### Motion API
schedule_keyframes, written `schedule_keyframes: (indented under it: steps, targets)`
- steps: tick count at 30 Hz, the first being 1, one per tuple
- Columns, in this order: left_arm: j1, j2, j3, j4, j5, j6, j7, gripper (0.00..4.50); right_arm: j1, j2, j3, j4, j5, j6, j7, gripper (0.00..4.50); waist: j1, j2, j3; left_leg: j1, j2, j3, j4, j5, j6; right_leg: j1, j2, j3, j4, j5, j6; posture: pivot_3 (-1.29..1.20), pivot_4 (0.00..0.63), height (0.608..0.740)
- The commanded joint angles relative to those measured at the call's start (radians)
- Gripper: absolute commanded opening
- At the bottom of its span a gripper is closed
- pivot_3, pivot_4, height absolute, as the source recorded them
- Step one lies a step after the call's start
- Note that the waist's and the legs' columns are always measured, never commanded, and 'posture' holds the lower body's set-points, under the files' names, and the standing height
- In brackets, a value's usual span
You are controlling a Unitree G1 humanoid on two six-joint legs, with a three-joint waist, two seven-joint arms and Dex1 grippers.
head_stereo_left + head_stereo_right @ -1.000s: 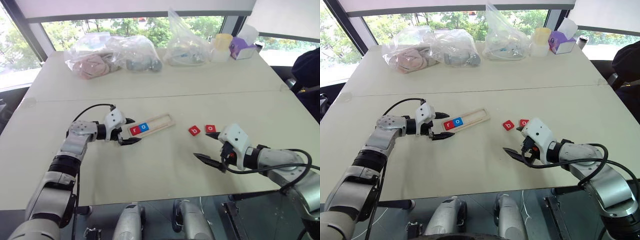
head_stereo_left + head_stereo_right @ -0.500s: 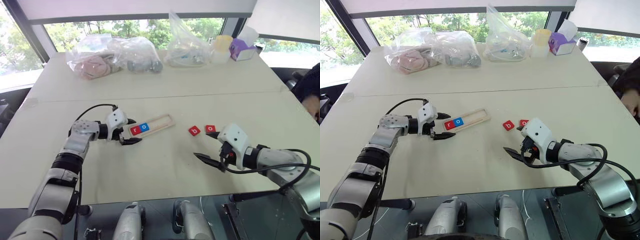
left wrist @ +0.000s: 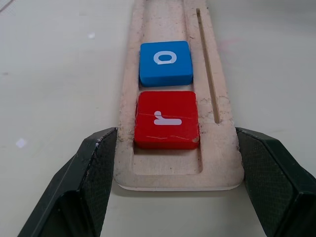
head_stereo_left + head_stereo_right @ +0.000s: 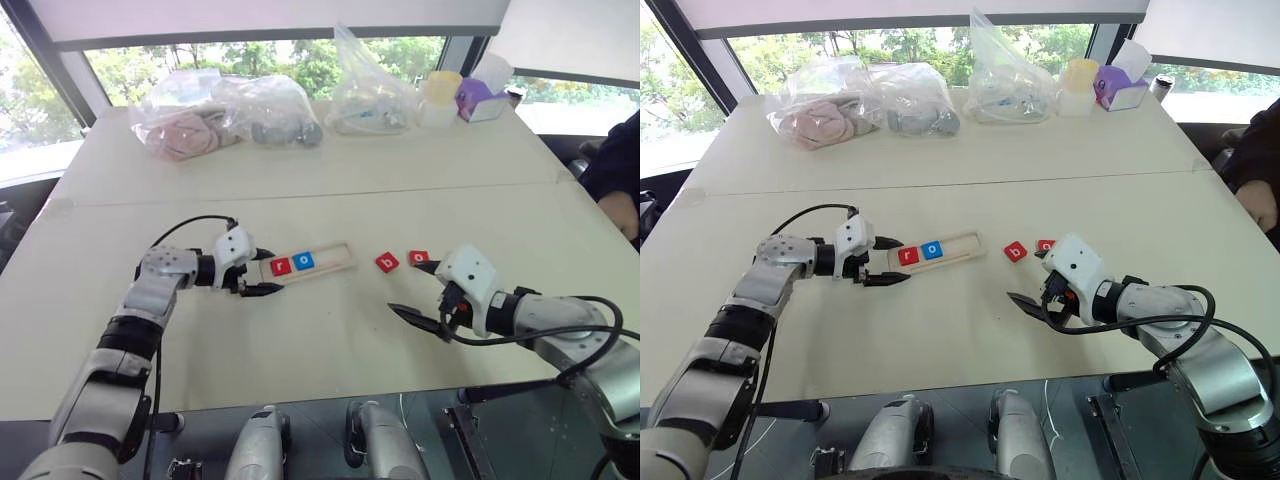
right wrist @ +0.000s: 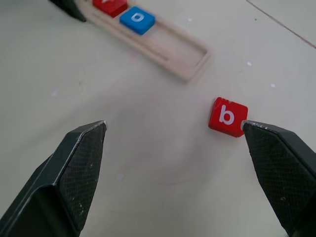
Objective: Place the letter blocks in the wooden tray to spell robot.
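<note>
The wooden tray lies left of centre on the table, holding a red "r" block and a blue "o" block at its left end. My left gripper is shut on that end of the tray, with its black fingers pressed against both long sides. A red "b" block and a red "o" block lie loose to the tray's right. Just in front of them, my right gripper hovers open and empty. The "b" block shows close to one of its fingertips.
Clear plastic bags, a yellow cup and a purple tissue box line the far edge of the table. A person's arm shows at the right edge.
The left gripper has closed on the tray's left end. The tray has swung from a slant to lie more level across the table. The right gripper has kept still.
</note>
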Motion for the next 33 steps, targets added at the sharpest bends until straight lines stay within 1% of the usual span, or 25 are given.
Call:
schedule_keyframes:
  steps: [1, 7, 14, 21, 29, 30, 31, 33]
  targets:
    - [0.099, 0.026, -0.054, -0.128, -0.006, 0.039, -0.073, 3.13, -0.025, -0.004, 0.001, -0.018, -0.002, -0.014, 0.007, 4.50, 0.001, 0.000, 0.000, 0.000, 0.000, 0.000, 0.000, 0.000, 0.000, 0.000, 0.000, 0.000, 0.000, 0.000, 0.000, 0.00, 0.150, 0.740]
    - [0.246, 0.077, -0.064, -0.371, -0.033, 0.099, -0.074, 3.13, -0.053, -0.005, 0.029, -0.013, -0.006, -0.019, 0.024, 4.50, 0.001, 0.000, 0.000, 0.000, 0.001, -0.002, 0.000, 0.000, 0.000, 0.000, -0.001, 0.000, 0.000, -0.001, 0.000, 0.00, 0.150, 0.740]
    - [0.327, 0.086, -0.063, -0.496, -0.030, 0.165, -0.019, 3.13, -0.078, -0.009, 0.049, 0.000, -0.012, -0.021, 0.046, 4.50, 0.002, 0.000, 0.000, -0.001, 0.001, -0.003, 0.000, 0.000, 0.000, -0.001, -0.002, 0.000, -0.001, -0.001, 0.000, 0.00, 0.150, 0.740]
    - [0.375, 0.098, -0.069, -0.546, -0.030, 0.182, 0.002, 3.13, -0.088, -0.014, 0.057, 0.006, -0.018, -0.020, 0.067, 4.50, 0.002, 0.000, 0.000, -0.001, 0.001, -0.002, 0.000, 0.000, 0.000, -0.001, -0.002, 0.000, -0.001, -0.001, 0.000, 0.00, 0.150, 0.740]
    - [0.373, 0.102, -0.073, -0.509, -0.003, 0.145, 0.017, 3.13, -0.096, -0.011, 0.064, 0.009, -0.021, -0.019, 0.073, 4.50, 0.002, 0.000, 0.000, -0.001, 0.001, -0.003, 0.000, 0.000, 0.000, -0.001, -0.001, 0.000, -0.001, -0.001, 0.000, 0.00, 0.150, 0.740]
    - [0.368, 0.100, -0.073, -0.496, 0.004, 0.132, 0.021, 4.18, -0.098, -0.010, 0.065, 0.011, -0.022, -0.019, 0.072, 4.50, 0.002, 0.000, 0.000, -0.001, 0.001, -0.003, 0.000, 0.000, 0.000, -0.001, -0.002, 0.000, -0.001, -0.001, 0.000, 0.00, 0.150, 0.740]
    - [0.365, 0.099, -0.074, -0.488, 0.009, 0.124, 0.026, 4.44, -0.098, -0.009, 0.065, 0.011, -0.022, -0.019, 0.071, 4.50, 0.002, 0.000, 0.000, -0.001, 0.001, -0.003, 0.000, 0.000, 0.000, -0.001, -0.002, 0.000, -0.001, -0.001, 0.000, 0.00, 0.150, 0.740]
    - [0.360, 0.099, -0.075, -0.473, 0.014, 0.111, 0.033, 4.44, -0.098, -0.005, 0.065, 0.013, -0.027, -0.022, 0.065, 4.50, 0.002, 0.002, -0.001, -0.001, 0.001, -0.002, 0.000, 0.000, 0.000, -0.001, -0.002, 0.000, -0.001, -0.001, 0.000, 0.00, 0.150, 0.740]
